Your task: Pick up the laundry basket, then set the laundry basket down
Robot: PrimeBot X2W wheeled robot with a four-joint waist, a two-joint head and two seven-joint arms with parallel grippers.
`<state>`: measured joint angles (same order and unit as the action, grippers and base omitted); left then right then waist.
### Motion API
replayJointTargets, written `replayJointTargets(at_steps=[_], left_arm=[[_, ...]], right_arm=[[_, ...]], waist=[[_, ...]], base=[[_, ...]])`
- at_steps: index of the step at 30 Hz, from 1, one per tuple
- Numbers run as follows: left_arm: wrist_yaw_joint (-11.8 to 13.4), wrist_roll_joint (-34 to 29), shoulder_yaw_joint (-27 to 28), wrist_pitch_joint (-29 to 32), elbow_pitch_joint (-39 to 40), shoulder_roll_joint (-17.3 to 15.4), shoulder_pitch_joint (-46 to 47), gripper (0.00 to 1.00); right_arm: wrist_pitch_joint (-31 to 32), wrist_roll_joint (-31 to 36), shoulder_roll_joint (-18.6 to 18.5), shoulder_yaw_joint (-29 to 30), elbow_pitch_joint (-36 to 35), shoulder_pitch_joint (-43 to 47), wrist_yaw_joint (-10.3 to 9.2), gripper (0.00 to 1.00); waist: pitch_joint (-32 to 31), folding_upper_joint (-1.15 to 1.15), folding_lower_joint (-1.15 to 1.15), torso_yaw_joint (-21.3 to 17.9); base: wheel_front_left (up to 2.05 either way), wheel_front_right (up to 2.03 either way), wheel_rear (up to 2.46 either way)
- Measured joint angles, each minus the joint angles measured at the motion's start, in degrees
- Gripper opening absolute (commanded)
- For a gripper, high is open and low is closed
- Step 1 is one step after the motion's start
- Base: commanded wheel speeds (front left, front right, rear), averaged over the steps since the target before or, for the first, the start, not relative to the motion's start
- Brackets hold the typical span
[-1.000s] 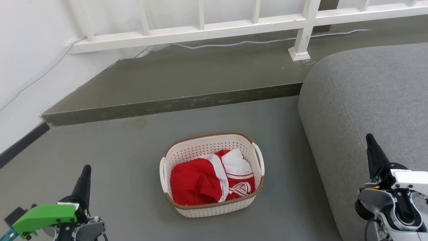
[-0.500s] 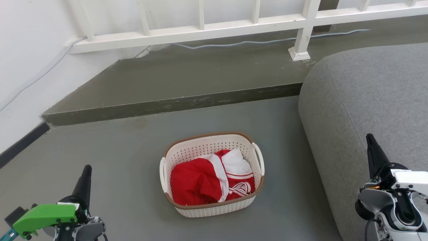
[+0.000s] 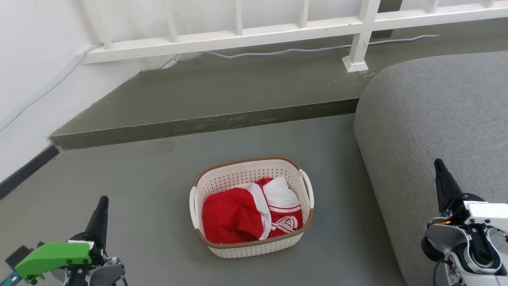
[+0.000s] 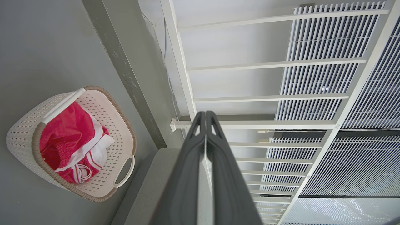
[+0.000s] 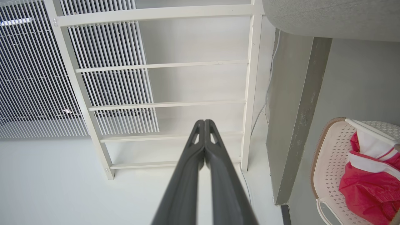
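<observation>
Down on the grey floor the laundry basket stands upright in the middle of the head view, its brown rim uppermost and a white handle on each short side. Inside it lies crumpled red cloth with white bands; whether that is one garment or several bunched together is hard to tell. A grey upholstered couch sits just beside the basket on the robot's right, apart from it by a strip of floor. Beyond the basket a low concrete step rises, and on it a white railing runs along the wall with a pale cable trailing at its foot. The left gripper hangs at the lower left, well apart from the basket, and the right gripper at the lower right, in front of the couch. Each wrist view shows its own two dark fingers pressed together with nothing between them, left and right, pointing at the railing, with the basket off to the side.
</observation>
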<state>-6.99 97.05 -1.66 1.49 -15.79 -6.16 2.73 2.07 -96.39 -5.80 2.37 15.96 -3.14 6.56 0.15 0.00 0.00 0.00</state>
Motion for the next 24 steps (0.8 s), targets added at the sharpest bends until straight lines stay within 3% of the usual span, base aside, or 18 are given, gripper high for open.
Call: replayJointTargets(at_steps=[24], left_arm=[[0.0,0.0,0.2,0.1,0.0,0.0,0.1,0.0]], right_arm=[[0.0,0.0,0.2,0.2,0.0,0.0,0.0,0.0]], waist=[[0.0,0.0,0.0,0.0]], base=[[0.0,0.0,0.0]])
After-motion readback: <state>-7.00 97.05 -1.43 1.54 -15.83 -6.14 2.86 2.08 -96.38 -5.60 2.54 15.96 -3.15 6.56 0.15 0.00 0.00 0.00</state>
